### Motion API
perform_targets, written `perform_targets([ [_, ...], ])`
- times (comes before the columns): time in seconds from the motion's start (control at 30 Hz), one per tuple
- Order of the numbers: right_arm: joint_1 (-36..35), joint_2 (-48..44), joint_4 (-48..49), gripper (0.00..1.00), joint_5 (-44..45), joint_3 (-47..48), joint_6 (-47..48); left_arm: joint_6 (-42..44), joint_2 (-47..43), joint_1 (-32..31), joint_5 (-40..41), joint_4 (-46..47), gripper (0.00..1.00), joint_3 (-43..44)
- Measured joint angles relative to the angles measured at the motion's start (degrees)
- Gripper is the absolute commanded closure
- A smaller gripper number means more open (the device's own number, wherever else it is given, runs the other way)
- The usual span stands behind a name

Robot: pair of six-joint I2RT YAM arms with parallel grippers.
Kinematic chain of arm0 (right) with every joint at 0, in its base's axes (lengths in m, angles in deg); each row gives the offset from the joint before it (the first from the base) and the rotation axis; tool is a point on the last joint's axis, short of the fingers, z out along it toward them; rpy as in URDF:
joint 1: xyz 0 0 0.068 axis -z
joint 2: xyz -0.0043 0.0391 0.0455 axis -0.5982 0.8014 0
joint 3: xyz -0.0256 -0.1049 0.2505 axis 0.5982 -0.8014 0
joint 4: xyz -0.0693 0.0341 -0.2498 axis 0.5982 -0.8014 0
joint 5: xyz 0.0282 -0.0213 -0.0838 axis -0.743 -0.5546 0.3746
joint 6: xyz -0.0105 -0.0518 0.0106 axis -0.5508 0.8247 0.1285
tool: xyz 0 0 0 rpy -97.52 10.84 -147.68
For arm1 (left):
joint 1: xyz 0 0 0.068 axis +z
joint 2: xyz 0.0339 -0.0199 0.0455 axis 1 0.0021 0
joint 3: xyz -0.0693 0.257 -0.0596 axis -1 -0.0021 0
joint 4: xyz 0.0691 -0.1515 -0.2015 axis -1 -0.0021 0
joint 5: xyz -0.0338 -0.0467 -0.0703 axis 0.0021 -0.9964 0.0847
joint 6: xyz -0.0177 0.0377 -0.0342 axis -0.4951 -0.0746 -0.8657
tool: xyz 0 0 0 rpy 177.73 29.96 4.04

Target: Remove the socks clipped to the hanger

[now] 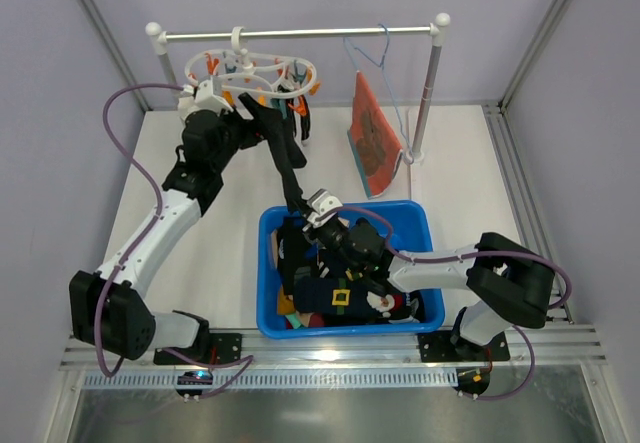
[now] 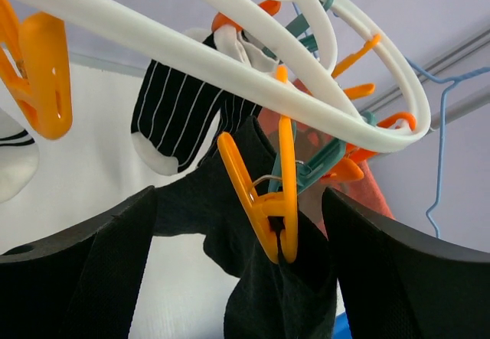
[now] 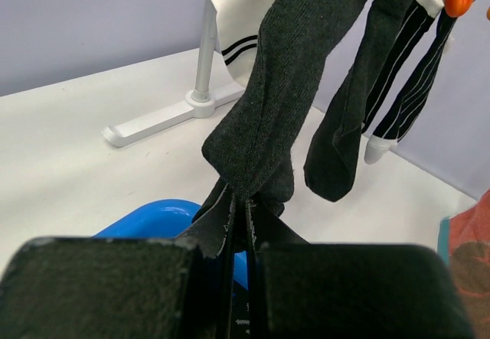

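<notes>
Ok, dark sock (image 1: 283, 153) taut, long axis slanting down from hanger (image 1: 250, 63) to R gripper (image 3: 246, 228), clamped on it; L gripper (image 2: 241, 270) apart round peg (image 2: 264, 201).

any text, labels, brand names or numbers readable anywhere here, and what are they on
No text can be read in any view.
Orange cloth: a brown print, any lettering too small to tell.
Dark garment in the blue bin: a yellow square mark, no letters legible.
Tiny white marks below the dark sock, right wrist view: too small to read.
Hanger, pegs, striped sock: no markings visible.
</notes>
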Motion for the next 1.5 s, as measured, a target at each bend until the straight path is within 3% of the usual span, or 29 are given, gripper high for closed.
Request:
perform_targets([
  [0.2,-0.3,0.5,-0.5,0.96,0.0,0.0,0.4,-2.5,1.4,1.7,-1.7,2.6,0.18,1.1],
  [0.37,-0.6,0.5,-0.9,0.96,0.0,0.0,0.9,-5.2,3.6,3.4,-3.4,4.5,0.27,1.8],
  [0.63,-0.8,0.7,-1.3,0.96,0.0,0.0,1.2,-7.9,5.3,3.5,-4.9,6.1,0.70,2.0],
  [0.8,-1.1,1.4,-1.4,0.96,0.1,0.0,1.5,-8.0,5.3,3.5,-4.9,6.4,0.83,3.2],
  [0.87,-1.3,1.7,-1.6,0.96,0.1,0.0,1.5,-7.9,5.3,3.5,-4.9,6.3,1.00,4.1],
  [1.07,-2.3,1.9,-1.6,0.96,1.1,-0.1,1.9,-7.3,5.4,3.5,-5.0,5.5,1.00,5.1],
  [1.13,-3.1,1.1,-1.6,0.96,2.1,-1.2,2.3,-6.5,5.4,3.5,-5.1,5.2,0.94,5.1],
  [1.17,-3.6,0.4,-1.6,0.96,2.8,-1.9,2.5,-6.3,5.4,3.5,-5.1,5.1,0.84,5.1],
  [1.2,-4.2,-0.7,-1.8,0.96,3.5,-2.9,2.8,-6.0,5.4,3.5,-5.1,4.9,0.54,5.1],
  [1.27,-5.6,-3.8,-3.2,0.96,5.1,-4.6,3.4,-4.8,5.4,3.5,-5.2,4.5,0.38,5.1],
  [1.3,-6.9,-7.3,-4.5,0.96,6.5,-5.9,4.0,-4.5,5.4,3.5,-5.2,4.6,0.23,5.1],
  [1.37,-8.2,-12.7,-6.3,0.96,8.3,-6.9,4.1,-3.2,4.9,3.5,-4.9,4.6,0.11,4.5],
  [1.5,-9.1,-26.3,-11.8,0.96,12.7,-8.7,2.7,-1.6,2.6,3.5,-3.7,4.3,0.02,0.7],
])
